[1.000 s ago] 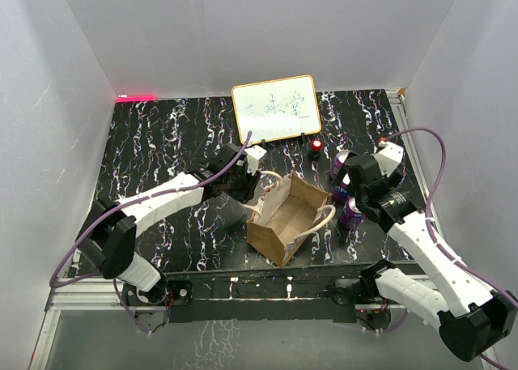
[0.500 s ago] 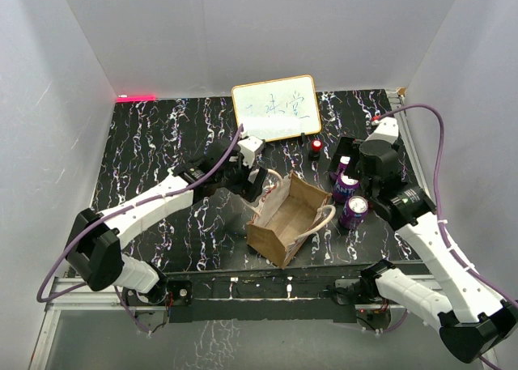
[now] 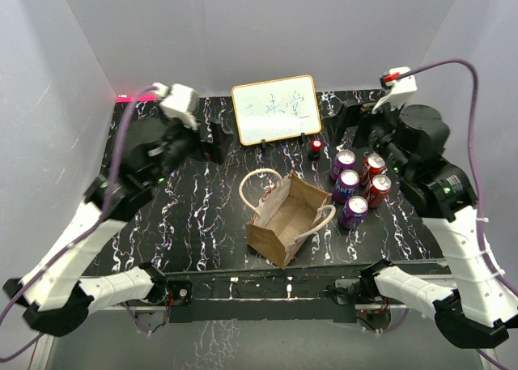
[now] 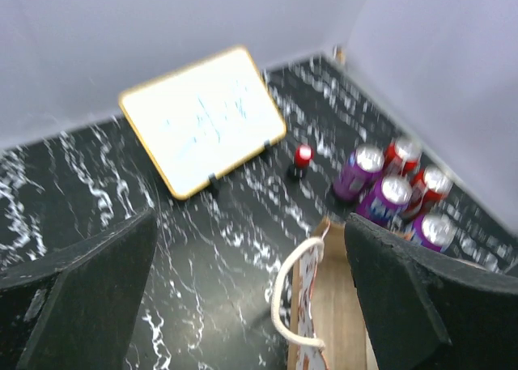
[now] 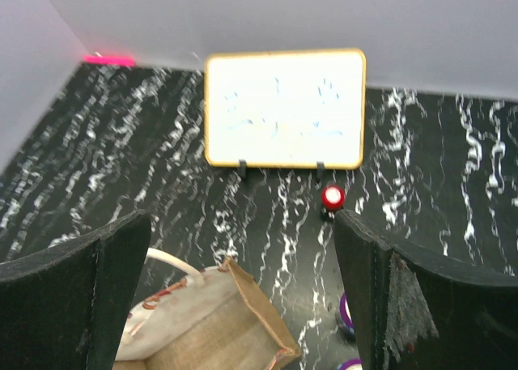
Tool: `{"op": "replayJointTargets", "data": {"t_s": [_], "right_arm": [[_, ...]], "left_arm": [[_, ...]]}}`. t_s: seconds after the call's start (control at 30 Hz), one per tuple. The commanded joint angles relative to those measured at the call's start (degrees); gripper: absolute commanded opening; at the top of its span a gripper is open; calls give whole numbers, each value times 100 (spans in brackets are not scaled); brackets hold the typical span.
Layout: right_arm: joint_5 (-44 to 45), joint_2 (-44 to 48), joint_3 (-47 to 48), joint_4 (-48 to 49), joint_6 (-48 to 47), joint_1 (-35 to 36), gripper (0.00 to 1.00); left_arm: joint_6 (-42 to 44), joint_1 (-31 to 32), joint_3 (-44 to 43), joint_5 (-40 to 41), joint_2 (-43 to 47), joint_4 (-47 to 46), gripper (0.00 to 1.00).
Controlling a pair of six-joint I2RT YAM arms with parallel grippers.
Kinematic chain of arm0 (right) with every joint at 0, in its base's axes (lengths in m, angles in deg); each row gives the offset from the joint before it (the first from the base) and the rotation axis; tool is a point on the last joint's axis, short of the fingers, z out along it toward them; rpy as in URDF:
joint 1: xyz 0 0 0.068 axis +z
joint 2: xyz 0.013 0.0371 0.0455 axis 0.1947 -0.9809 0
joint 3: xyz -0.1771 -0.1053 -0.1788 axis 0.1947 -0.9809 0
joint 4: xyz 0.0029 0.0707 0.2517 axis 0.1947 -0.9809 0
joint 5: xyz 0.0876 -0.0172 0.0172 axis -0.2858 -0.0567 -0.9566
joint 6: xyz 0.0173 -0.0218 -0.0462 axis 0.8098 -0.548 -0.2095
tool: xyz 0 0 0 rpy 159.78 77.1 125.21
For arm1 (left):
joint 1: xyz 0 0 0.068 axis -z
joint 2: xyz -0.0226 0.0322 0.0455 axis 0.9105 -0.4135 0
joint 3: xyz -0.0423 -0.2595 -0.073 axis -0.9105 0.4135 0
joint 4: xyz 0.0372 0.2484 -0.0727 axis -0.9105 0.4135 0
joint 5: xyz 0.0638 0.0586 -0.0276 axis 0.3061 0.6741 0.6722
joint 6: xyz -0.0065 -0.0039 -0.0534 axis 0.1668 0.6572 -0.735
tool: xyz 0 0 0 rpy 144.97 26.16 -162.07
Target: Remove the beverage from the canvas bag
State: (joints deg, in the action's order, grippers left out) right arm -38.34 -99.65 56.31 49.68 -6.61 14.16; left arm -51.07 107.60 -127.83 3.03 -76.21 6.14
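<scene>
The tan canvas bag [image 3: 283, 218] stands open in the middle of the table, and only its brown floor shows inside. Its two pale handles stand out at the left and right rims. Several beverage cans [image 3: 356, 184], purple and red, stand in a cluster right of the bag. My left gripper [image 3: 212, 139] hangs high over the back left, open and holding nothing; its wrist view looks down on the bag [image 4: 344, 313] and the cans [image 4: 388, 193]. My right gripper [image 3: 346, 115] is raised at the back right, also open and holding nothing, above the bag [image 5: 202, 329].
A white framed board [image 3: 276, 108] leans at the back centre. A small red-topped knob [image 3: 316, 147] stands in front of it. White walls close in the left, back and right sides. The arm bases run along the near rail [image 3: 267, 287].
</scene>
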Motion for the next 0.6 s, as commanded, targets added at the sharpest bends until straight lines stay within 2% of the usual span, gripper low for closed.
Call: {"op": "replayJointTargets", "data": {"t_s": [0.0,0.27,0.57], "right_arm": [[-281,303,717,18,-219,-11,99],[-44,1016,953,104,-61,-8,98],[522,1254,961,-154,33,-8,98]], "left_arm": [[26,17,-350,703,914,-108,97],[107,16,28,1330,2307,-582,97],[-165,12,7,1653,2586,112,97]]}}
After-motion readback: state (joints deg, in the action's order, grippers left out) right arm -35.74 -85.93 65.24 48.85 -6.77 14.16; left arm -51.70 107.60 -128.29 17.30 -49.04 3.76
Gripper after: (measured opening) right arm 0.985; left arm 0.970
